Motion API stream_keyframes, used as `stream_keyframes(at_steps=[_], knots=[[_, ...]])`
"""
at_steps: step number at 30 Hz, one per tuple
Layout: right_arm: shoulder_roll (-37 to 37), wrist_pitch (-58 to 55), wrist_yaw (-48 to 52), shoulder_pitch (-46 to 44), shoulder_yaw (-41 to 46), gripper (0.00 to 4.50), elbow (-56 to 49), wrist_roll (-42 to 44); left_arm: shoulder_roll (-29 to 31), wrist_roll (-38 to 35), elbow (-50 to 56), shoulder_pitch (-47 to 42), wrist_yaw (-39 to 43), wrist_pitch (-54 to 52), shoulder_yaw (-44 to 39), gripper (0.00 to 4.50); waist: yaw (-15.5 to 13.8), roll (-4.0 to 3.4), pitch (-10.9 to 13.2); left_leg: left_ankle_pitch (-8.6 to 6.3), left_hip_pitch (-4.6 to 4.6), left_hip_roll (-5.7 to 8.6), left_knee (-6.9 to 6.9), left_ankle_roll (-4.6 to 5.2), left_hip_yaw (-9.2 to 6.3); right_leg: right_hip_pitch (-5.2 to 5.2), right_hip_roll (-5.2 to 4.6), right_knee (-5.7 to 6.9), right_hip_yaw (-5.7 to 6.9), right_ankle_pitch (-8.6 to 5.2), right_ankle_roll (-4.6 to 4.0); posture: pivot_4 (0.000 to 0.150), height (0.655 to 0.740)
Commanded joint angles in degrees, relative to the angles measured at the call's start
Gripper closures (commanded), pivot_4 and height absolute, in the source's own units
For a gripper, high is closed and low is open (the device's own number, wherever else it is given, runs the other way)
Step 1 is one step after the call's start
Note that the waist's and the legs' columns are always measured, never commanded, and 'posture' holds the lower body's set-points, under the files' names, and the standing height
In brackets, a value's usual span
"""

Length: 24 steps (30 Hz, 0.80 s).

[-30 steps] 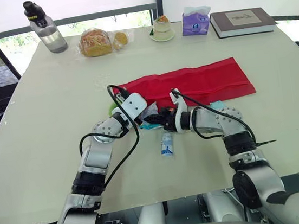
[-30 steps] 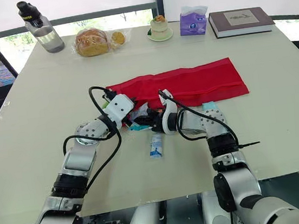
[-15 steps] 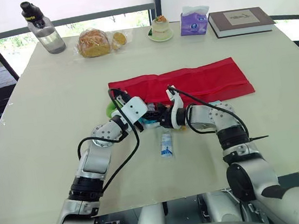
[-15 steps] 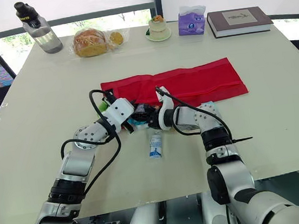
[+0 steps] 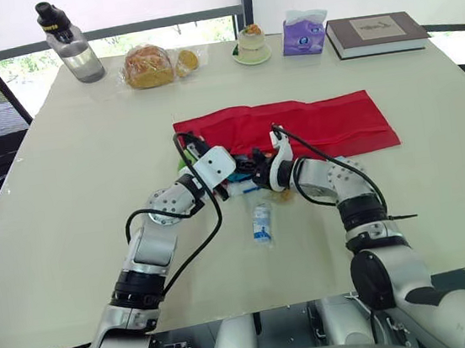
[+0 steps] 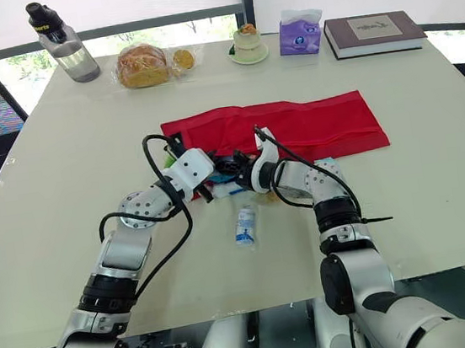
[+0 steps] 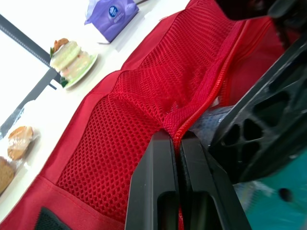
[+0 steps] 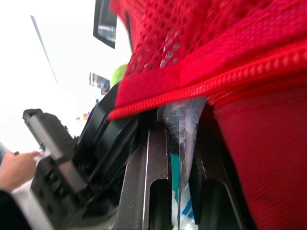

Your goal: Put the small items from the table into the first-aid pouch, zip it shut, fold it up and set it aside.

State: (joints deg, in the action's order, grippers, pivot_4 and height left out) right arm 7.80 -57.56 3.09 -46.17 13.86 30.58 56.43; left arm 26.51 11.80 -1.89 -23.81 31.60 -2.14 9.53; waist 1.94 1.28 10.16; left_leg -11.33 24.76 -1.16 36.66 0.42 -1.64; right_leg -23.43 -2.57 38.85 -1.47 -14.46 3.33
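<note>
L claw [image 7: 178, 138] pinched tight on pouch [image 5: 328, 120] zip edge, mid tabletop [image 5: 86, 158]. R claw [image 8: 178, 141] grips wrapped packet [image 8: 184, 112] at mouth. Risks: packet snags mesh lip and misses opening; edge slips, mouth collapses.

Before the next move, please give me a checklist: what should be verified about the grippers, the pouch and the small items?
1. Left gripper pinches the pouch at its zipper edge: ok.
2. Right gripper holds the clear-wrapped packet: ok.
3. Packet fully inside the opening: cannot tell.
4. All small items off the table: not ok, a white sachet lies there.
5. Zipper shut: not ok, it is open.
</note>
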Motion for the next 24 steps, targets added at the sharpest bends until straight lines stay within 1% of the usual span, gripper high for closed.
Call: stream_keyframes(at_steps=[1, 6, 8, 12, 15, 21, 24], knots=[[6.8, 5.4, -1.5, -3.2, 2.6, 4.49, -1.9, 1.2, -0.3, -0.5, 0.9, 0.3, 2.6, 1.4, 2.7, 4.46, 0.0, 0.00, 0.0, 0.00, 0.00, 0.00, 0.00, 0.00, 0.00, 0.00, 0.00, 0.00, 0.00, 0.00, 0.00, 0.150, 0.7332], [7.9, 6.8, -2.2, -2.8, 3.1, 4.49, -3.2, 4.0, -0.5, -0.3, 0.0, 0.3, 2.9, 1.6, 3.2, 4.46, 0.1, -0.01, 0.0, 0.00, 0.01, 0.00, 0.00, 0.00, 0.00, -0.01, 0.00, -0.01, 0.00, 0.00, 0.00, 0.150, 0.7332], [7.7, 5.3, -1.1, -2.2, 1.7, 4.49, -4.5, 4.6, -0.5, -0.1, -0.5, 0.2, 3.0, 1.7, 3.5, 4.46, 0.2, -0.01, 0.0, 0.00, 0.02, 0.00, -0.01, 0.00, 0.00, -0.01, 0.00, -0.01, 0.00, 0.00, 0.00, 0.150, 0.7332], [6.2, 0.7, 1.8, 0.7, -5.7, 4.49, -9.0, 1.4, -0.7, -0.1, -1.9, -1.1, 2.9, 2.3, 3.3, 4.46, 0.4, -0.03, 0.0, 0.00, 0.03, -0.01, -0.04, 0.00, 0.00, -0.04, 0.00, -0.02, 0.00, 0.00, 0.00, 0.150, 0.7332], [7.0, 3.4, 1.0, 1.0, -5.2, 4.49, -8.8, -0.4, -1.0, -0.4, -1.3, -0.8, 3.7, 2.5, 3.6, 4.46, 0.4, -0.03, 0.0, 0.00, 0.02, -0.01, -0.10, 0.00, 0.00, -0.04, 0.01, -0.02, 0.00, 0.00, -0.01, 0.150, 0.7332], [8.4, 5.1, -0.1, 0.3, -3.7, 4.49, -8.1, -0.3, -2.0, -1.0, 0.2, 0.3, 4.0, 1.3, 3.7, 4.46, 0.4, -0.03, 0.0, 0.00, 0.02, -0.01, -0.10, 0.00, 0.00, -0.05, 0.01, -0.02, 0.00, 0.00, -0.01, 0.150, 0.7332], [7.7, -0.1, 1.2, 0.8, -6.8, 4.49, -9.3, -0.3, -2.7, -1.2, 0.3, 0.2, 3.8, 1.1, 3.8, 4.46, 0.4, -0.03, 0.0, 0.00, 0.02, -0.01, -0.10, 0.00, 0.01, -0.05, 0.01, -0.02, -0.01, 0.00, -0.01, 0.150, 0.7332]])
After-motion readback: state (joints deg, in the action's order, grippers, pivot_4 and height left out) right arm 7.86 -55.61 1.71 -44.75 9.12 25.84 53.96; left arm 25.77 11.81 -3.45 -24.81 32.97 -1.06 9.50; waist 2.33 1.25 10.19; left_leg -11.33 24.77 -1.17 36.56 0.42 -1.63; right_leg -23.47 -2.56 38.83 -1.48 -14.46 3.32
